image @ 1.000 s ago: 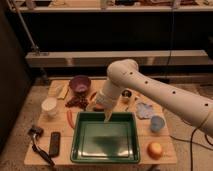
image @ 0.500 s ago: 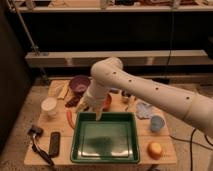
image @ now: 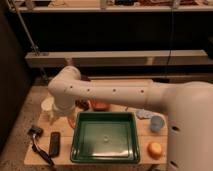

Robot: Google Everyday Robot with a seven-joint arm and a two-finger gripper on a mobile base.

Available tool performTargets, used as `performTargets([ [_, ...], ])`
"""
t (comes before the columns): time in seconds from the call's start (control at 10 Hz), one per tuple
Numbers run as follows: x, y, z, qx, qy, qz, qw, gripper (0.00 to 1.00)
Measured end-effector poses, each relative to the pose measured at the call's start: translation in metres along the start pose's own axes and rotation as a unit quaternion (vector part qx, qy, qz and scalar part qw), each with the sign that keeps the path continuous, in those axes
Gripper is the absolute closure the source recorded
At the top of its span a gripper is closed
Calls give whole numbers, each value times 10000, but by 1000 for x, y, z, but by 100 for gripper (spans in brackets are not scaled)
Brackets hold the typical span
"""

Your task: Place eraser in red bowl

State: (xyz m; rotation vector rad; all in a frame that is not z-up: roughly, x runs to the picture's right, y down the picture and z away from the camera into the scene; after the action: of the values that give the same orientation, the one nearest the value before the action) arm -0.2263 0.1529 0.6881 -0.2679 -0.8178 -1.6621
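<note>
- We make out the pincer (image: 56, 117) low beside the white cup (image: 47, 105), jaws wide, tips hard to separate from the white arm (image: 110, 92).
- The flat black rectangular eraser (image: 55, 144) lies left of the green rectangular tray (image: 74, 145).
- The arm hides most of the round orange-red bowl (image: 100, 105).

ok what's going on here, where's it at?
One robot arm reaches across the table. Its end effector hangs low at the left, beside the green tray, open and holding nothing. The eraser lies flat on the table just in front of it, not yet picked up. The red bowl sits behind the tray, partly hidden by the arm.
</note>
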Motion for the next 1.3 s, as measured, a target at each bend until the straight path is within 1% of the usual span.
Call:
performTargets([
  [0.1,-2,-9,23,-151,55,-348,9993,35],
  [0.2,-5,-13,40,-251,75,-567,9980,35],
  [0.3,-8,-14,57,-397,129,-801,9959,35],
  [0.4,-11,-13,72,-590,202,-933,9937,35],
  [0.6,-11,-13,87,-773,290,-871,9928,35],
  [0.8,-8,-15,96,-861,354,-748,9928,35],
  [0.9,-7,-16,100,-872,363,-674,9932,35],
  [1.1,-4,-15,112,-863,316,-439,9948,35],
  [1.3,-4,-17,123,-852,238,-362,9954,35],
])
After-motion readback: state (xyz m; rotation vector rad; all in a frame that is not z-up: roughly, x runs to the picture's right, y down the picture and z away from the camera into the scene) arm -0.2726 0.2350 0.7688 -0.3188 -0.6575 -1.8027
